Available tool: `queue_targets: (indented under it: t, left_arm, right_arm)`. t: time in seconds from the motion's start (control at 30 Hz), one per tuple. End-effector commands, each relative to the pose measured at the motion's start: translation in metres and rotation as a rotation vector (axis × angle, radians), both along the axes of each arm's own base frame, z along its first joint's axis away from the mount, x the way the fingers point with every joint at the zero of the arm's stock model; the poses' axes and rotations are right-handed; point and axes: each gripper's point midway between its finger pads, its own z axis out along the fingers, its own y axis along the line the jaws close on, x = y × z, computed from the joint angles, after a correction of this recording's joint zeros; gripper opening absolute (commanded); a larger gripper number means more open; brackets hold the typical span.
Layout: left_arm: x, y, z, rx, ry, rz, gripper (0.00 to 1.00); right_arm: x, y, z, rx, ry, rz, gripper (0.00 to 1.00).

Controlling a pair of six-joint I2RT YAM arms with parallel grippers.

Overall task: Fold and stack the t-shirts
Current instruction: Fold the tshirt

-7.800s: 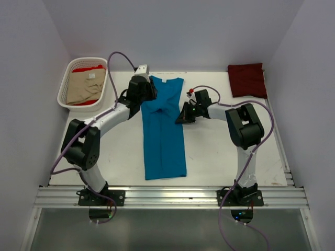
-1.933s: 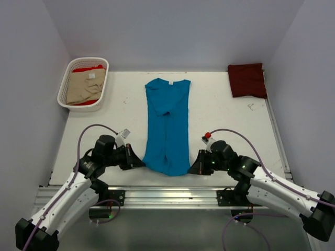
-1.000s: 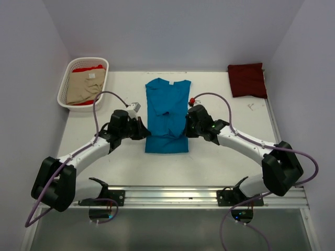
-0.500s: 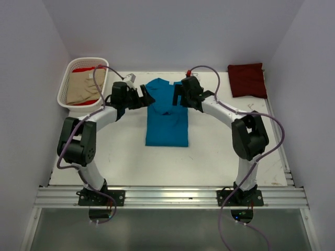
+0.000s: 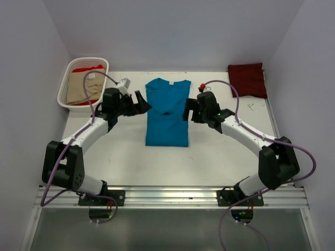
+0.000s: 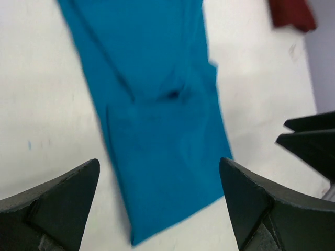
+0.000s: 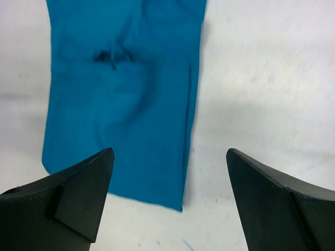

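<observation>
Both my grippers have backed away from the collar end of the teal shirt (image 5: 167, 112) in the last half second, and it lies folded in half on the table (image 5: 220, 151) between them. My left gripper (image 5: 142, 102) is just off its left edge and my right gripper (image 5: 188, 111) just off its right, both with jaws spread wide and holding nothing. My left wrist camera catches the maroon shirt (image 6: 290, 13) far ahead and my other gripper's fingers (image 6: 309, 136). My right wrist camera shows only teal cloth. Only the overhead view shows the basket (image 5: 68, 73) beyond my left gripper, holding the beige shirt (image 5: 84, 89) and the red shirt (image 5: 89, 68).
</observation>
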Motion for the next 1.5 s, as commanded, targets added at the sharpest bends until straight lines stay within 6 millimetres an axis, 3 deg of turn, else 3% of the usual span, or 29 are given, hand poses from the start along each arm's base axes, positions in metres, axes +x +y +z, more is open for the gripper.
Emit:
queue_targets:
  t: [0.0,0.07,0.1,0.2,0.33,0.5,0.8,1.1,1.2,1.37,1.47]
  left_arm:
    - [-0.074,0.006,-0.073,0.061,0.26,-0.073,1.0]
    - [-0.094,0.005,-0.08,0.044,0.274,-0.094,1.0]
    - [-0.112,0.004,-0.093,0.03,0.315,-0.119,1.0]
    - [-0.126,0.002,-0.097,0.003,0.295,-0.143,1.0]
    - [-0.133,-0.013,-0.092,-0.089,0.251,-0.234,1.0]
    - [-0.144,-0.027,-0.103,-0.18,0.312,-0.314,1.0]
    - [-0.145,-0.023,-0.155,-0.158,0.47,-0.265,0.98]
    - [-0.143,-0.018,-0.178,-0.115,0.514,-0.238,0.87]
    - [-0.146,-0.012,-0.184,-0.078,0.533,-0.218,0.86]
    - [-0.147,-0.007,-0.19,-0.049,0.536,-0.199,0.77]
    - [-0.147,-0.009,-0.193,-0.06,0.538,-0.208,0.61]
  right_arm:
    - [-0.041,0.01,-0.026,0.113,0.117,0.054,0.92]
    - [-0.055,0.016,-0.029,0.173,0.136,0.084,0.89]
    - [-0.068,0.017,-0.041,0.2,0.18,0.097,0.87]
    - [-0.084,0.021,-0.05,0.264,0.208,0.117,0.79]
    - [-0.096,0.028,-0.061,0.324,0.245,0.136,0.7]
    - [-0.108,0.035,-0.077,0.407,0.297,0.125,0.65]
    - [-0.104,0.028,-0.102,0.39,0.305,0.063,0.61]
    - [-0.089,0.025,-0.124,0.325,0.29,0.05,0.5]
    - [-0.087,0.023,-0.123,0.304,0.274,0.05,0.49]
    - [-0.088,0.015,-0.117,0.272,0.253,0.046,0.32]
    - [-0.089,0.012,-0.113,0.256,0.239,0.053,0.09]
